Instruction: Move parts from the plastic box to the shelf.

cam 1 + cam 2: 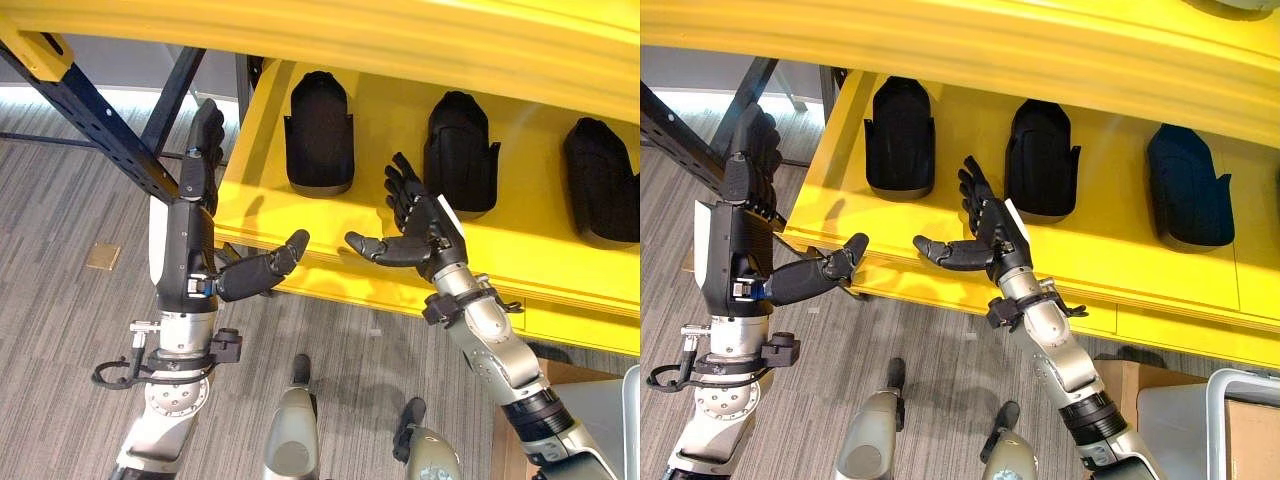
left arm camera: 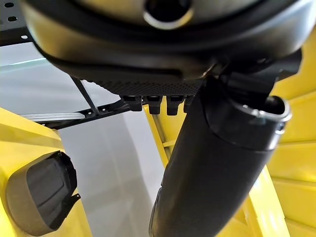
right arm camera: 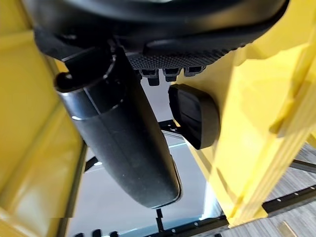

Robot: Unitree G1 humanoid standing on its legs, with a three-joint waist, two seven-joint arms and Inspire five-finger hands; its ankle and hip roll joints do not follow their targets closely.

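Three black moulded parts stand in a row on the yellow shelf [image 1: 520, 255]: a left part [image 1: 320, 130], a middle part [image 1: 460, 150] and a right part [image 1: 602, 180]. My left hand [image 1: 200, 235] is at the shelf's left end, open, fingers pointing up and thumb stretched toward the right, holding nothing. My right hand [image 1: 425, 235] hovers over the shelf's front edge between the left and middle parts, open and empty, thumb pointing left. The left wrist view shows one part [image 2: 39, 192] past the thumb [image 2: 212, 173]. The right wrist view shows a part [image 3: 195, 116] too.
A black perforated frame beam [image 1: 90, 110] runs diagonally behind my left hand. A yellow upper shelf [image 1: 400, 30] overhangs the parts. A grey-rimmed box [image 1: 1220, 400] and a cardboard box [image 1: 1120, 380] sit at the lower right on the grey carpet.
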